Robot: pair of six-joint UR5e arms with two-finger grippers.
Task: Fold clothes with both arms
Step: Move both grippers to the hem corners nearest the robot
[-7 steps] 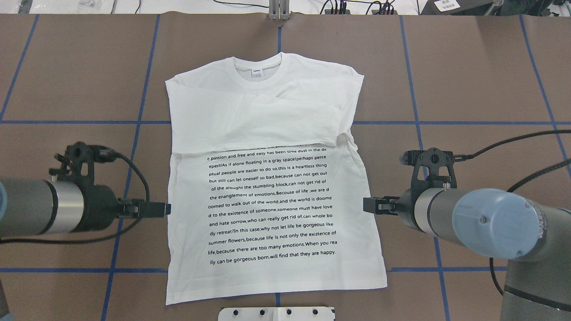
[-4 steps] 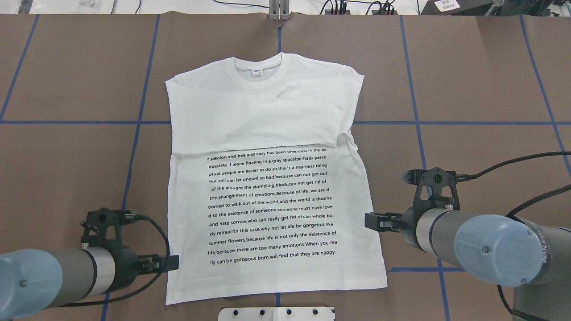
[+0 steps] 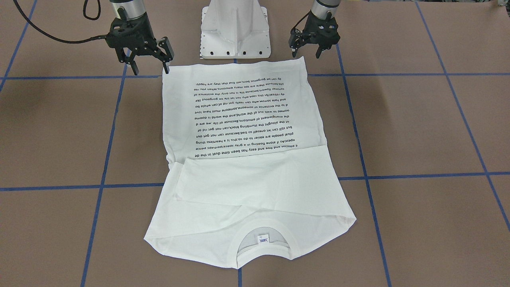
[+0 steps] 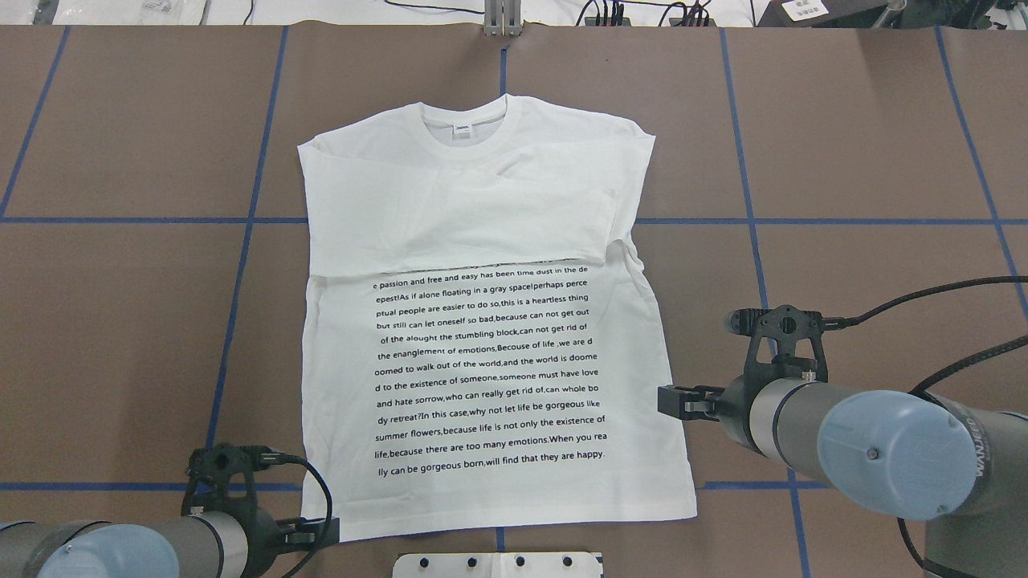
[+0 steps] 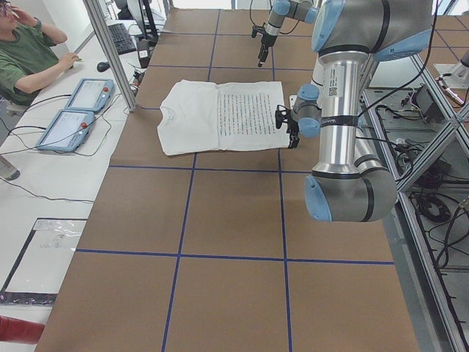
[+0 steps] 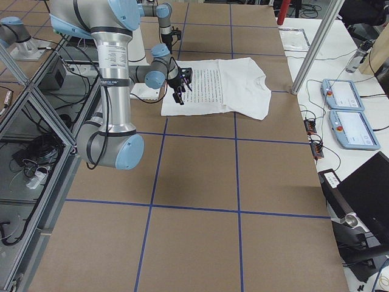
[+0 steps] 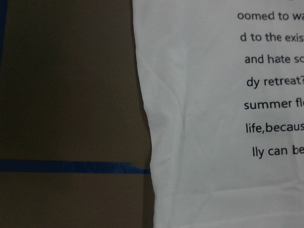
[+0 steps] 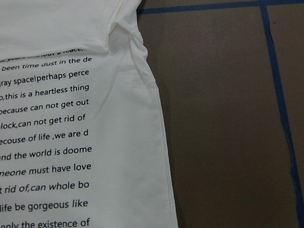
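The white shirt (image 4: 482,209) lies flat on the brown table, collar (image 4: 464,120) far from me and sleeves folded across the chest above the black text block (image 4: 490,369). My left gripper (image 4: 325,531) hovers at the near left hem corner, fingers spread and empty; across the table it shows as the left gripper (image 3: 306,54). Beside the shirt's right edge my right gripper (image 4: 671,401) stands open and empty, its fingers wide apart as the right gripper (image 3: 150,69). Both wrist views show only the shirt's edge (image 7: 213,142) (image 8: 71,142), no fingers.
The white pedestal base (image 3: 235,32) stands just behind the hem. Blue tape lines (image 4: 747,217) grid the brown table. A seated person (image 5: 29,55) and two tablets (image 5: 73,110) are at the far side table, beside a metal post (image 5: 110,51).
My left arm has moved back along the shirt's left edge from mid-body to the hem corner. The right arm drifted slightly nearer, then held still. The shirt has not moved.
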